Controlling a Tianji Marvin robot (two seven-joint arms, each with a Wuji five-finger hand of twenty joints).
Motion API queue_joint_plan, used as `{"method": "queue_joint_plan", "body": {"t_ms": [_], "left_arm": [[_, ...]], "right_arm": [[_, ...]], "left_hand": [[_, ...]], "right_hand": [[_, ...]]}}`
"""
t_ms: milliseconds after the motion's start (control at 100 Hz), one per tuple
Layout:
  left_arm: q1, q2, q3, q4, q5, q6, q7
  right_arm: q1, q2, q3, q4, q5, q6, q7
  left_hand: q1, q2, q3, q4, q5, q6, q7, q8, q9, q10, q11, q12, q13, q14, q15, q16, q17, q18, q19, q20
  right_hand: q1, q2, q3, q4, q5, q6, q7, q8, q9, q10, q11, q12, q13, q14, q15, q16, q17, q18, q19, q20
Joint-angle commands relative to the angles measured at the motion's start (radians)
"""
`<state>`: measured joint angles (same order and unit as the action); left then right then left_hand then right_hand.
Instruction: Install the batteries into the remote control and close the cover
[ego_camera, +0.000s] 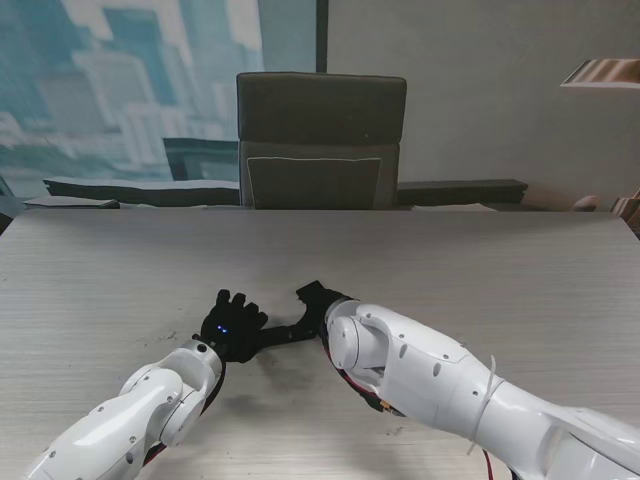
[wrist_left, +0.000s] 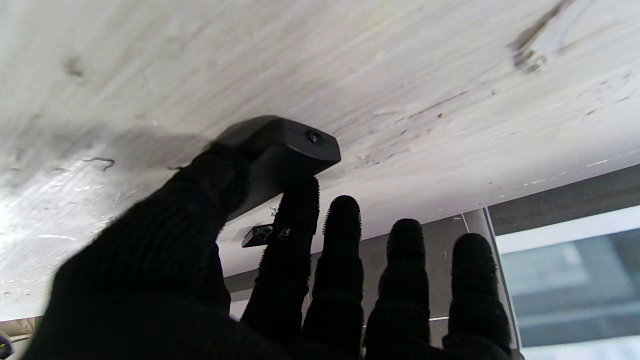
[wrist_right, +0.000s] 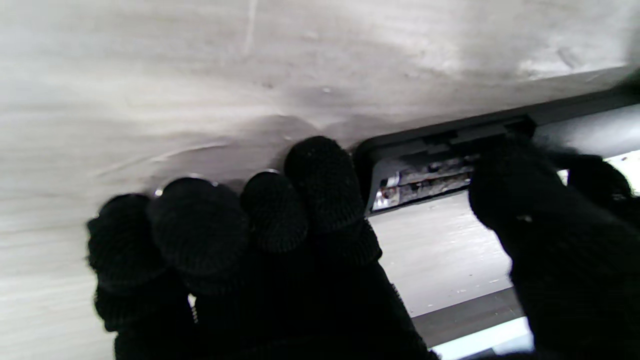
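Remote control (ego_camera: 285, 333) lay between both hands on counter (ego_camera: 480, 270), long axis running left-right. Left hand (ego_camera: 230, 327) pinched one end, thumb and forefinger. Right hand (ego_camera: 318, 300) gripped other end at open battery bay (wrist_right: 425, 182), metal contacts showing. One remote, two hands. Batteries: two in the bay. Cover: none discernible. Both hands equally near.

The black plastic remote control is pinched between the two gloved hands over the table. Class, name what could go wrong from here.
1. The left hand grips only one end of the black plastic remote control between thumb and index finger; it may twist or slip.
2. The right hand covers much of the open battery compartment, so seating there is hard to check.
3. In the stand's view both hands hide the remote over the grey wood-grain table; misalignment could go unseen.
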<state>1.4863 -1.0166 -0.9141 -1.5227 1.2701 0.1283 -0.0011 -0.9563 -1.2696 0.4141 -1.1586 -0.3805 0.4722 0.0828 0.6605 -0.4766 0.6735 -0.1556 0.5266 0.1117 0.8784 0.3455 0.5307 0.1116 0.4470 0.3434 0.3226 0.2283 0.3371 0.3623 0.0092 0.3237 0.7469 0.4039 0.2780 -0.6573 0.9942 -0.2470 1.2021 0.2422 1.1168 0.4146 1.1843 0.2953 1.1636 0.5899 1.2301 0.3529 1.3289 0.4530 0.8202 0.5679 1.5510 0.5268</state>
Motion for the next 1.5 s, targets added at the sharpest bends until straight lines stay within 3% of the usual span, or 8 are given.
{"method": "queue_joint_plan", "body": {"t_ms": [0,170,510,780,980,1080,1210,1490], "left_arm": [[0.018,0.004,0.009,0.026,-0.001,0.001,-0.031],[0.018,0.004,0.008,0.026,0.000,0.001,-0.031],[0.018,0.004,0.009,0.027,0.000,0.001,-0.032],[0.017,0.004,0.009,0.027,-0.001,0.000,-0.032],[0.016,0.004,0.010,0.027,-0.002,-0.001,-0.032],[0.015,0.004,0.011,0.027,-0.002,-0.002,-0.033],[0.014,0.004,0.013,0.028,-0.003,-0.002,-0.034],[0.014,0.004,0.013,0.027,-0.003,-0.003,-0.035]], "right_arm": [[-0.028,-0.007,-0.011,0.008,0.011,-0.007,0.025],[-0.027,-0.006,-0.014,0.006,0.013,0.000,0.030],[-0.017,-0.010,-0.034,0.008,0.003,0.031,0.039],[-0.007,-0.020,-0.049,0.020,0.006,0.035,0.041],[-0.004,-0.019,-0.054,0.021,0.006,0.035,0.047],[-0.003,-0.019,-0.055,0.022,0.007,0.032,0.049],[-0.001,-0.020,-0.059,0.027,0.008,0.031,0.051],[0.030,-0.003,-0.100,0.013,0.008,0.058,0.120]], "left_hand": [[0.095,0.020,0.009,0.042,0.095,-0.200,0.154,0.056,-0.006,0.000,0.010,0.007,-0.010,0.005,0.007,-0.008,-0.008,0.001,0.010,-0.018],[0.095,0.020,0.009,0.043,0.095,-0.201,0.154,0.056,-0.007,-0.001,0.010,0.007,-0.010,0.003,0.007,-0.008,-0.009,0.002,0.010,-0.018],[0.094,0.020,0.008,0.042,0.094,-0.202,0.154,0.056,-0.007,-0.001,0.010,0.007,-0.010,0.002,0.007,-0.008,-0.008,0.001,0.011,-0.018],[0.094,0.021,0.008,0.043,0.093,-0.195,0.153,0.056,-0.007,-0.001,0.009,0.007,-0.011,0.003,0.007,-0.008,-0.008,0.001,0.010,-0.018],[0.094,0.021,0.007,0.043,0.094,-0.198,0.153,0.056,-0.008,0.001,0.009,0.007,-0.011,0.005,0.007,-0.008,-0.009,0.001,0.010,-0.019],[0.094,0.021,0.007,0.043,0.094,-0.197,0.153,0.055,-0.007,0.000,0.009,0.007,-0.011,0.005,0.007,-0.008,-0.009,0.002,0.010,-0.019],[0.094,0.021,0.006,0.043,0.095,-0.201,0.153,0.056,-0.007,0.000,0.009,0.007,-0.011,0.004,0.007,-0.008,-0.009,0.002,0.010,-0.018],[0.093,0.022,0.006,0.043,0.093,-0.199,0.152,0.056,-0.008,-0.001,0.009,0.007,-0.011,0.003,0.007,-0.008,-0.009,0.002,0.010,-0.018]], "right_hand": [[-0.009,0.011,0.102,0.103,-0.081,-0.083,-0.137,0.019,-0.026,0.042,-0.029,0.000,0.011,-0.035,-0.008,0.002,-0.004,-0.010,0.052,-0.006],[-0.121,0.024,-0.011,0.086,-0.091,-0.072,-0.157,0.047,-0.041,0.052,-0.033,0.002,-0.008,-0.027,-0.010,0.008,-0.021,-0.007,0.048,0.001],[-0.180,0.046,-0.045,0.077,-0.093,-0.068,-0.164,0.061,-0.043,0.058,-0.030,0.006,-0.008,-0.024,-0.004,0.014,-0.024,-0.006,0.051,0.009],[-0.082,0.083,-0.038,0.109,-0.081,-0.074,-0.166,0.075,-0.031,0.055,-0.028,0.007,0.002,-0.024,-0.002,0.015,-0.014,-0.003,0.054,0.016],[0.001,0.080,0.052,0.131,-0.077,-0.082,-0.164,0.081,-0.026,0.048,-0.027,0.006,0.009,-0.030,-0.001,0.013,-0.009,-0.008,0.055,0.017],[0.066,0.120,0.105,0.137,-0.075,-0.091,-0.160,0.083,-0.022,0.042,-0.025,0.006,0.012,-0.035,0.000,0.012,-0.005,-0.012,0.055,0.017],[0.155,0.133,0.159,0.041,-0.100,-0.113,-0.067,-0.079,-0.012,0.033,-0.020,0.003,0.021,-0.040,0.005,0.006,0.004,-0.019,0.062,0.010],[0.281,0.117,0.163,-0.005,-0.197,-0.135,0.026,-0.119,-0.078,0.035,-0.011,0.014,-0.037,-0.042,0.001,0.018,-0.047,-0.037,0.050,0.010]]}}
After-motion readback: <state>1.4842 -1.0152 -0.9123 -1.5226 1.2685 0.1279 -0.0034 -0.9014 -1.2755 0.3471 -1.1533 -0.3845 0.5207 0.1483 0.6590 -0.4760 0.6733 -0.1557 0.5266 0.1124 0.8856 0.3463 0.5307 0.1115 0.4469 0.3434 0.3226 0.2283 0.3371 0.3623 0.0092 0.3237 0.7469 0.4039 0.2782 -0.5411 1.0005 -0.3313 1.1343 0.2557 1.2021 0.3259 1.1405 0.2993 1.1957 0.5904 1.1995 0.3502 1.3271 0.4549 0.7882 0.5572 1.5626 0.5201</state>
